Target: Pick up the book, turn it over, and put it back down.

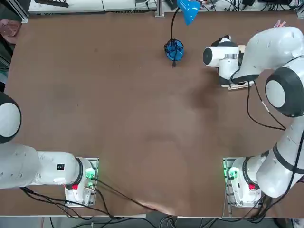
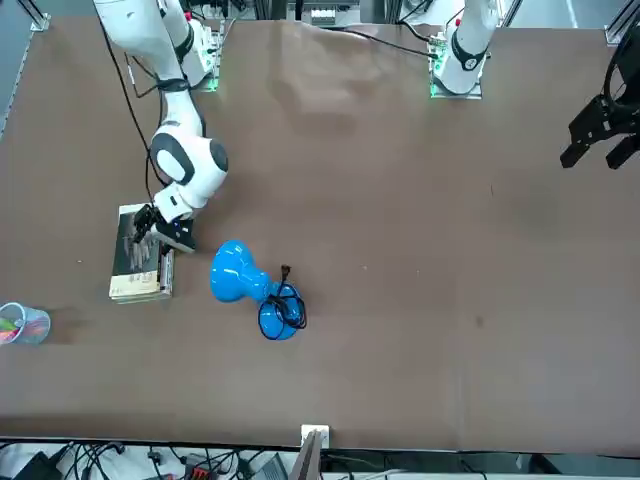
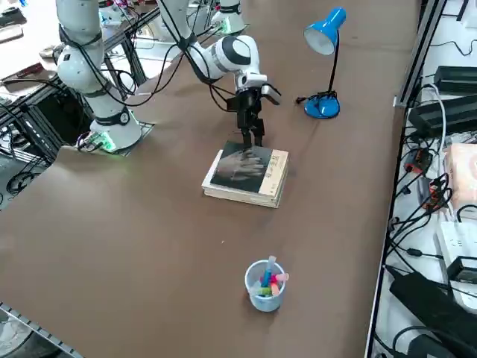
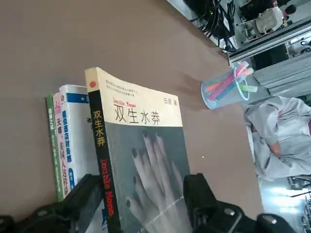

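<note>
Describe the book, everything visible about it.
The book lies flat on other books on the brown table, grey cover with a pale hand image facing up, cream strip with black characters along one end. In the wrist view it seems to rest on other books. The right gripper straddles its spine edge, fingers apart.

White arms, black end effector [image 3: 253,127]

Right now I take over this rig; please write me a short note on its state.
Right gripper: open, low at the near edge of the thick book with the grey hand-image cover, fingers astride that edge, not closed.
Book: flat on other books on the brown table, grey cover up, beside the blue desk lamp and a plastic cup of pens.
Done: approach only.
Left: grasp, lift, turn over, put down.
</note>
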Controlling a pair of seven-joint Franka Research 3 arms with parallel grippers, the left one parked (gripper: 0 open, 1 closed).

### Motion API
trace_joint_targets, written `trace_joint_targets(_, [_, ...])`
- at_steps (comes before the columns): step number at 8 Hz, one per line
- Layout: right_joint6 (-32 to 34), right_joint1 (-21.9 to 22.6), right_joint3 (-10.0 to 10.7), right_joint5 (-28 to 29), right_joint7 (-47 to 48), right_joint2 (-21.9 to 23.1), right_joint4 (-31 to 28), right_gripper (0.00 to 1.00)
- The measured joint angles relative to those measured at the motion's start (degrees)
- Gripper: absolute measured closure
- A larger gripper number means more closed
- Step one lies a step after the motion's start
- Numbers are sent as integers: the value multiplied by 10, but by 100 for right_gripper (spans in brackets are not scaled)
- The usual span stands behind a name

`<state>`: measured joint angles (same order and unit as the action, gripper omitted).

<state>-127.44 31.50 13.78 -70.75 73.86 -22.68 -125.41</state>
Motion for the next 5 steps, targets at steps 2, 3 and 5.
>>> trace_joint_targets(2, [-21, -11, 0, 0, 4, 9, -5, 0])
trace_joint_targets(3, [-41, -20, 0, 0, 5, 16, -11, 0])
trace_joint_targets(5, [-85, -38, 0, 1, 19, 31, -21, 0])
